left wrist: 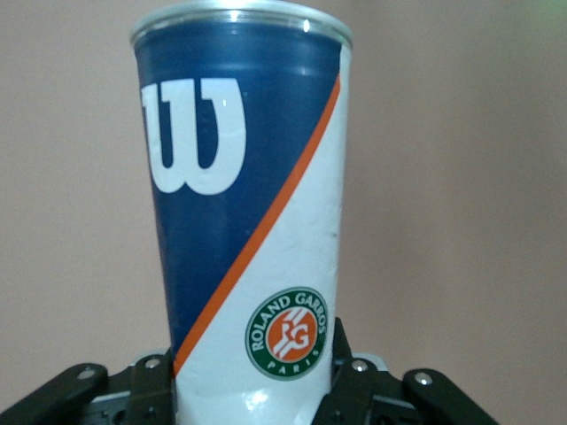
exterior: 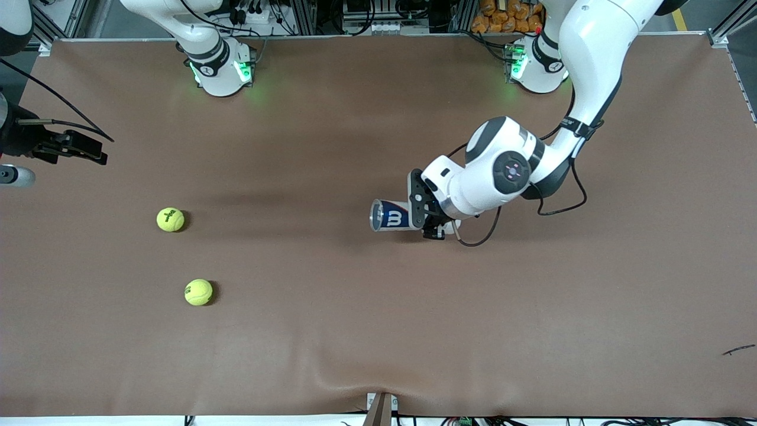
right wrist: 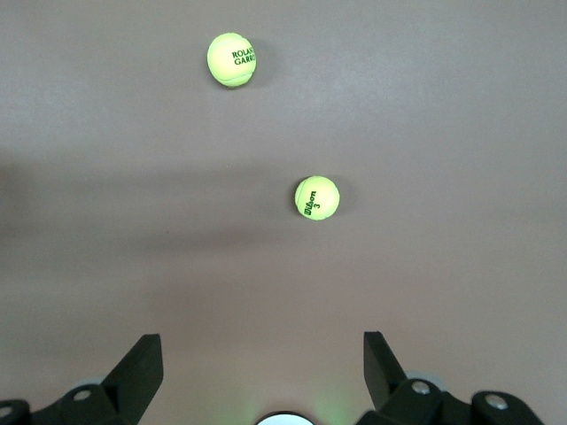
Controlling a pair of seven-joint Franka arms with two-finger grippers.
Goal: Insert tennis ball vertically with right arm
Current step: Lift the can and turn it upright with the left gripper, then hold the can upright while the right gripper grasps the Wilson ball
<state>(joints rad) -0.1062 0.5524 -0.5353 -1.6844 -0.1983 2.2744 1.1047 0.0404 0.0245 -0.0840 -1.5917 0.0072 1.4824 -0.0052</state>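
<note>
Two yellow tennis balls lie on the brown table toward the right arm's end, one point(exterior: 170, 219) farther from the front camera than the other point(exterior: 199, 292). Both show in the right wrist view point(right wrist: 232, 59) point(right wrist: 316, 198). My right gripper point(exterior: 89, 151) point(right wrist: 261, 350) is open and empty, up over the table's edge at that end. My left gripper point(exterior: 427, 216) point(left wrist: 252, 376) is shut on a blue-and-white Wilson ball can point(exterior: 390, 215) point(left wrist: 244, 204) near its closed end. The can is held horizontal above the table's middle, its open mouth toward the balls.
The brown table point(exterior: 378, 331) has a wrinkle at its front edge point(exterior: 355, 384). Both arm bases point(exterior: 219, 68) point(exterior: 535, 65) stand along the back edge. A loose black cable point(exterior: 562, 201) loops from the left wrist. A small dark scrap point(exterior: 738, 350) lies near the front corner.
</note>
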